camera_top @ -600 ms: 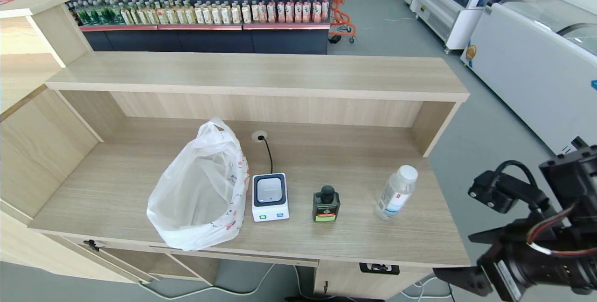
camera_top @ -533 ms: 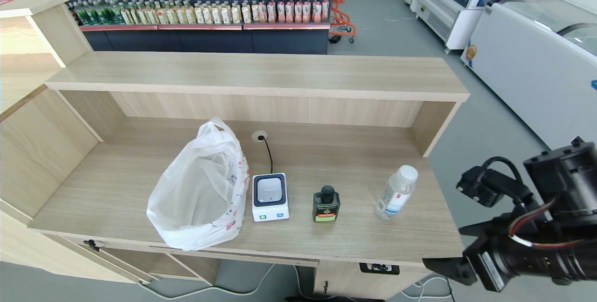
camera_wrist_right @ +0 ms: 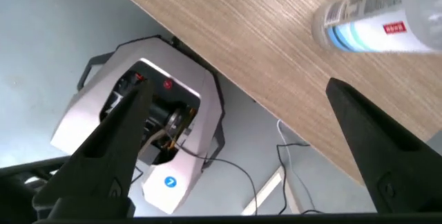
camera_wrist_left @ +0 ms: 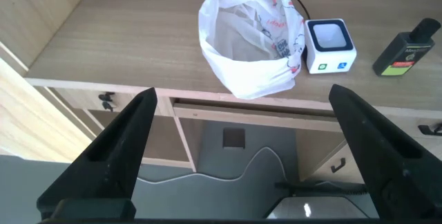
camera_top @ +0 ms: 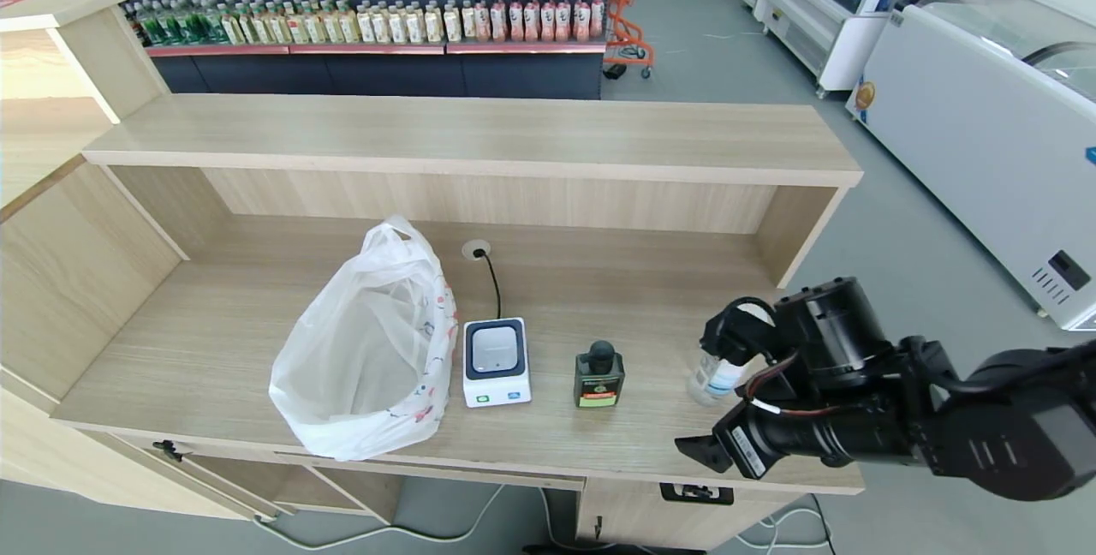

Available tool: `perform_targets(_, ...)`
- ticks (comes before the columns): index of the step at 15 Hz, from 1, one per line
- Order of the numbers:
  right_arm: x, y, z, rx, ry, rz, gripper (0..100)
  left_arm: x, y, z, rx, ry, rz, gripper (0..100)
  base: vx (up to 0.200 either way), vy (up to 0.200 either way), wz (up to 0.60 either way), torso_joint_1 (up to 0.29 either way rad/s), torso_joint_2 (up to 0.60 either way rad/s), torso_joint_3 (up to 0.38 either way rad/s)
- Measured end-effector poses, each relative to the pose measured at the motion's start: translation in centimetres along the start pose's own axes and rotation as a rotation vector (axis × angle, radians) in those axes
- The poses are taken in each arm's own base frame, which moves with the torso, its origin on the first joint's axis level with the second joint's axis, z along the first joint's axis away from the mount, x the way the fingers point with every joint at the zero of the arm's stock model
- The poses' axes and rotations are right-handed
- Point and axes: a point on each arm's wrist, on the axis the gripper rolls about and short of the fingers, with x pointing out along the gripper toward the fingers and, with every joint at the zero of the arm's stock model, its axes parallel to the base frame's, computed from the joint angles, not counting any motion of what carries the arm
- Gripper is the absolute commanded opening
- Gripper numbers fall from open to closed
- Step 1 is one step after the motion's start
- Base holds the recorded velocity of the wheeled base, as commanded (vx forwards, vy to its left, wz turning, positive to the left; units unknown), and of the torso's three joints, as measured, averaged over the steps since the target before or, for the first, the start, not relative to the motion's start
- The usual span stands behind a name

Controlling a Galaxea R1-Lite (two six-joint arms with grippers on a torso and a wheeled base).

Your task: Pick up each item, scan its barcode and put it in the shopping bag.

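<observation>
The shopping bag (camera_top: 364,349) stood open just left of the scanner (camera_top: 496,361), ready for loading; the dark bottle (camera_top: 598,377) stood right of the scanner, the clear bottle (camera_top: 715,377) farther right; the right gripper (camera_wrist_right: 239,89), fingers wide and empty, hung near the clear bottle, likely for grasping; the left gripper (camera_wrist_left: 243,91) hung equally wide, idle.

2 bottles (camera_top: 599,377) (camera_top: 709,379), 1 scanner (camera_top: 496,360), 1 bag (camera_top: 368,358)

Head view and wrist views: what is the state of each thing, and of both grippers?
shopping bag: open, standing, looks empty
scanner: face up, nothing over it
dark bottle: upright, capped, not gripped
clear bottle: upright, capped, not gripped
left gripper: open, holding nothing
right gripper: open, holding nothing
</observation>
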Motion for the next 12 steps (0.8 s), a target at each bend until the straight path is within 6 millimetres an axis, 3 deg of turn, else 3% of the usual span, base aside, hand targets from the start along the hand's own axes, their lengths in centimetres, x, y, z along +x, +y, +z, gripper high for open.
perform_targets(6, 5.9, 0.0, 2.5, -0.088, -0.024, -0.014, 100, 0.0, 0.0, 0.0, 0.0, 0.0, 0.0, 100, 0.0, 0.0, 0.0, 0.0, 0.0, 0.0)
perform_targets(12, 9.4, 0.6, 4.2, -0.139, -0.081, 0.054, 100, 0.0, 0.0, 0.0, 0.0, 0.0, 0.0, 100, 0.0, 0.0, 0.0, 0.0, 0.0, 0.0)
